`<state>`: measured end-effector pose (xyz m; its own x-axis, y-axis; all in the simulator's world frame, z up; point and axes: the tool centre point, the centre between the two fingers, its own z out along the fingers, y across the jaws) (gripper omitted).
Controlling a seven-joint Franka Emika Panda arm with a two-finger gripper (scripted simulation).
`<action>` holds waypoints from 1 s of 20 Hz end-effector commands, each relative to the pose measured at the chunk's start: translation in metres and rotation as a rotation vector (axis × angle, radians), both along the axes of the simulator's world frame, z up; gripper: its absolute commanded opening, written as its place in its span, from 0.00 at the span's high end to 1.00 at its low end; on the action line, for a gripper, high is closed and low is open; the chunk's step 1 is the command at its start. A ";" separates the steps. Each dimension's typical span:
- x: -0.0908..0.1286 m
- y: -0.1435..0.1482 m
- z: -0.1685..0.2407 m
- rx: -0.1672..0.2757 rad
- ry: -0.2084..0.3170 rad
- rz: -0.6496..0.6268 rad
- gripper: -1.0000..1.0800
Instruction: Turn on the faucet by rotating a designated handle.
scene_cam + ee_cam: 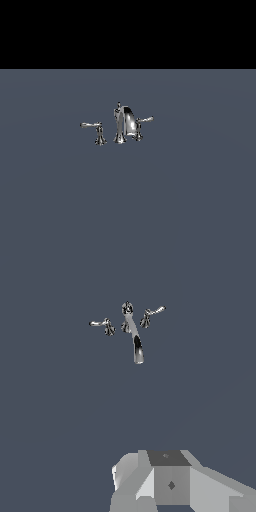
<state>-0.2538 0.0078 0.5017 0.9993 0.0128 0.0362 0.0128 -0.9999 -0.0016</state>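
Note:
The small chrome faucet (124,124) stands on the flat grey surface near the middle of the exterior view. Its arched spout (135,338) has a small knob on top. The handle (145,120) is the lever on the spout's right side in the exterior view, its slim arm tilted slightly upward; it also shows in the wrist view (154,311). The twin lever (91,124) points left with a level arm. My gripper (167,476) shows only as grey blocks at the wrist picture's edge, well away from the faucet and touching nothing. The arm does not appear in the exterior view.
A plain grey floor (190,200) stretches around the faucet on all sides. A black band (128,30) fills the area beyond the floor's far edge.

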 end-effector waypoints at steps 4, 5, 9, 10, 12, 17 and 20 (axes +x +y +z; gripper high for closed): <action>0.002 0.001 -0.002 0.000 0.000 -0.005 1.00; 0.003 0.001 -0.003 0.000 0.000 -0.010 1.00; 0.011 0.005 -0.012 0.001 0.001 -0.038 1.00; 0.014 0.007 -0.015 0.001 0.001 -0.048 1.00; 0.021 0.010 -0.022 0.002 0.002 -0.072 1.00; 0.044 0.019 -0.047 0.004 0.004 -0.152 1.00; 0.062 0.024 -0.065 0.006 0.005 -0.210 1.00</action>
